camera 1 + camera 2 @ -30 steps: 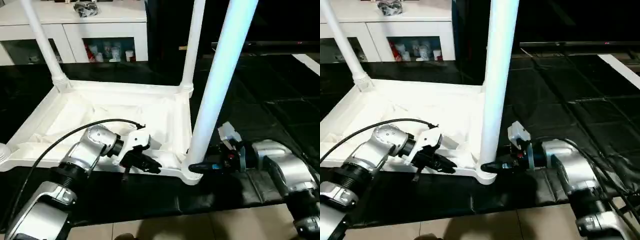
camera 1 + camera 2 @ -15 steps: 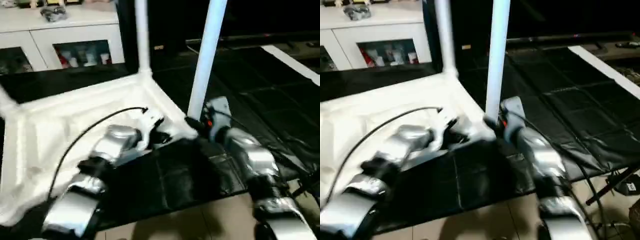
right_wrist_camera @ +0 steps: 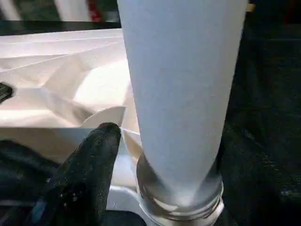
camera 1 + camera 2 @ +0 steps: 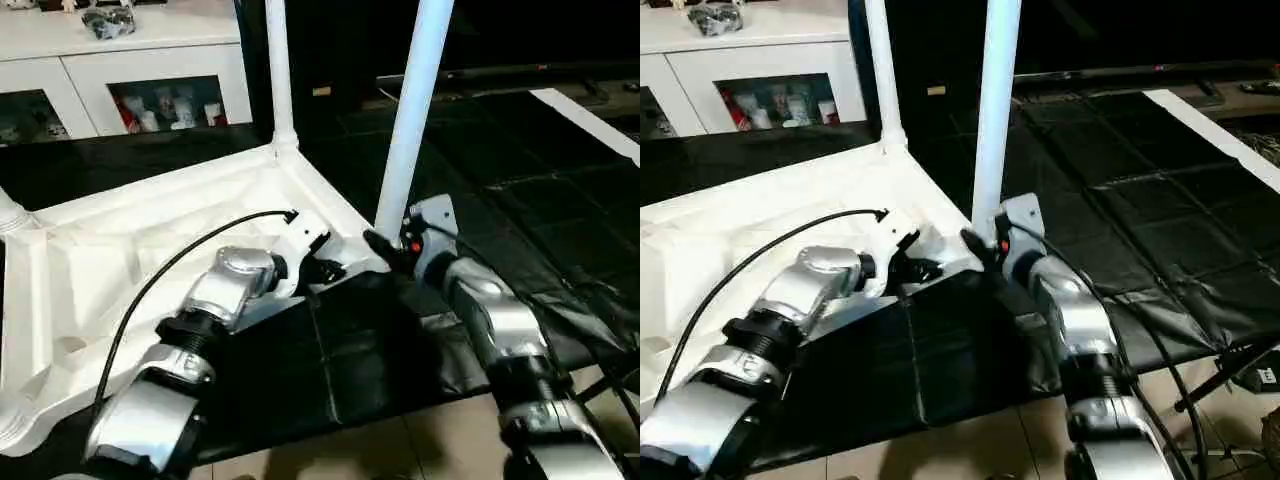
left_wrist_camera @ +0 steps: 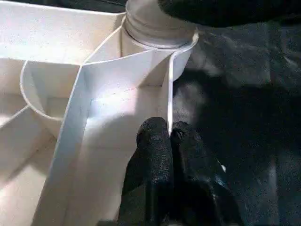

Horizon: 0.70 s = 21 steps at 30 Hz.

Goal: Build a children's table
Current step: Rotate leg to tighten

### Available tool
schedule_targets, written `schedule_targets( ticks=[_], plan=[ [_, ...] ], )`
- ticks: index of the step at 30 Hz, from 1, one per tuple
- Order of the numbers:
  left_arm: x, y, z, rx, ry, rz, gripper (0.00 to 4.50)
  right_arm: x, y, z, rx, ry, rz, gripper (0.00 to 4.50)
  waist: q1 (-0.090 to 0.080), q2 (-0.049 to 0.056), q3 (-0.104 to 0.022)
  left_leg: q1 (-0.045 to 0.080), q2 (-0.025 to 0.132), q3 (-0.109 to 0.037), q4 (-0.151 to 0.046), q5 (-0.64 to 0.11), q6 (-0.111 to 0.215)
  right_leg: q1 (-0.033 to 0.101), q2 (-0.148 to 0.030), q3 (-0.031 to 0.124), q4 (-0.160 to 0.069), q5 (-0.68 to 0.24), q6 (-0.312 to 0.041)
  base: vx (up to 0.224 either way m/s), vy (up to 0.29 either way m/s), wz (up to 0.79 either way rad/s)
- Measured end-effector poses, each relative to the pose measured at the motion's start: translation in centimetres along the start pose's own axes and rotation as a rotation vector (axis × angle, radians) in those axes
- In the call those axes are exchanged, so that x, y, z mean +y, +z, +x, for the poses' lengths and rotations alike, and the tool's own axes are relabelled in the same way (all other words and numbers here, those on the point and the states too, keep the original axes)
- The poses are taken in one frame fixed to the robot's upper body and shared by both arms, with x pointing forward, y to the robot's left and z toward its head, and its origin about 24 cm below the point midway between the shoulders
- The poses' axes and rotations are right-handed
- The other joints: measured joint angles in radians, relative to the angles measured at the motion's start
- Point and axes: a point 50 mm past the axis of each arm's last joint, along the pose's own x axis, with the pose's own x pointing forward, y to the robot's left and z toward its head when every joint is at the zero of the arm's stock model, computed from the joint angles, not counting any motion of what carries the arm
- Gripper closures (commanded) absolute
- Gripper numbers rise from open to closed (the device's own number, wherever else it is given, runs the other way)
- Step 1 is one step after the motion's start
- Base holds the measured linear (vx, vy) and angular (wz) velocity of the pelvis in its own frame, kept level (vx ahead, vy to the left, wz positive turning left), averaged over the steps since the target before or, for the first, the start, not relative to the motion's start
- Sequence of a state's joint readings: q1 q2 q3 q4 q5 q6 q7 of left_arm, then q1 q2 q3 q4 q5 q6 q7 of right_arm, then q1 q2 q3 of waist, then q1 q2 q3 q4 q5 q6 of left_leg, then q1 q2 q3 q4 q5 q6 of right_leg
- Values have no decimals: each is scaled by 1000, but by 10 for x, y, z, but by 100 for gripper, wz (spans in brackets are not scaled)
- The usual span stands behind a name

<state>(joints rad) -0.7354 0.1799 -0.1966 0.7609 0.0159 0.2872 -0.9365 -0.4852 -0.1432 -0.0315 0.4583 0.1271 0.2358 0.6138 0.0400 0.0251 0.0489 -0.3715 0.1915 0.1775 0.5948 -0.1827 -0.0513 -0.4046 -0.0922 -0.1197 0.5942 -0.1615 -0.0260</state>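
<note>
The children's table lies upside down on the black mat, its ribbed white top (image 4: 120,250) facing up. One leg (image 4: 410,120) stands in the near right corner socket (image 3: 178,202), and another leg (image 4: 278,70) stands at the far corner. My left gripper (image 4: 328,270) is shut on the top's thin rim wall (image 5: 168,108) just beside that near right socket. My right gripper (image 4: 378,243) is at the foot of the near right leg. It is open: the visible finger (image 3: 101,146) stands a little apart from the tube, and the other finger is hidden behind it.
A white cabinet with glass doors (image 4: 130,70) stands behind the table. The black mat (image 4: 350,350) ends at a tiled floor (image 4: 400,450) close to me. Cables (image 4: 1200,370) trail off the mat at my right.
The table top has swung round on the mat, its near right corner moving away from me with both grippers. The view has shifted too. My right gripper has loosened from the leg.
</note>
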Motion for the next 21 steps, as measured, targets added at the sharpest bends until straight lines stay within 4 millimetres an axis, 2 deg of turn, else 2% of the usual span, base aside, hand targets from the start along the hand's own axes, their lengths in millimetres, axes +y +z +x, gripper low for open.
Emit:
schedule_targets(
  ticks=[7, 10, 13, 16, 21],
  plan=[
    [4, -8, -19, 17, -90, 69, 450, -3, -2, -21, 23, 205, -49, 33, 16, -1, 1, 0, 0, 0, 0, -1, -1, 0, 0, 0, 0, 0, 0, 0, 0, 0],
    [6, -12, -32, 43, -155, 118, 450, -4, 0, -31, 40, 313, -72, 11, 21, -1, 1, 0, 0, 0, 0, -1, -1, 0, 0, 0, 0, 0, 0, 0, 0, 0],
    [5, -18, -44, 63, -225, 150, 450, -3, 1, -40, 78, 431, -93, 11, 31, -2, 1, 0, 0, 0, 0, -1, -1, 0, 0, 0, 0, 0, 0, 0, 0, 0],
    [0, -21, -51, 91, -317, 199, 450, -2, 0, -50, 137, 553, -105, 11, 54, -4, 1, 0, 0, 1, 1, -1, -2, 1, 0, 0, 1, 0, 0, 0, 0, 0],
    [-4, -25, -58, 128, -419, 252, 450, 2, -3, -58, 186, 700, -86, 11, 70, -7, 2, 0, 1, 2, 2, -2, -3, 2, -1, 1, 1, 0, 0, 0, 0, 0]
  ],
)
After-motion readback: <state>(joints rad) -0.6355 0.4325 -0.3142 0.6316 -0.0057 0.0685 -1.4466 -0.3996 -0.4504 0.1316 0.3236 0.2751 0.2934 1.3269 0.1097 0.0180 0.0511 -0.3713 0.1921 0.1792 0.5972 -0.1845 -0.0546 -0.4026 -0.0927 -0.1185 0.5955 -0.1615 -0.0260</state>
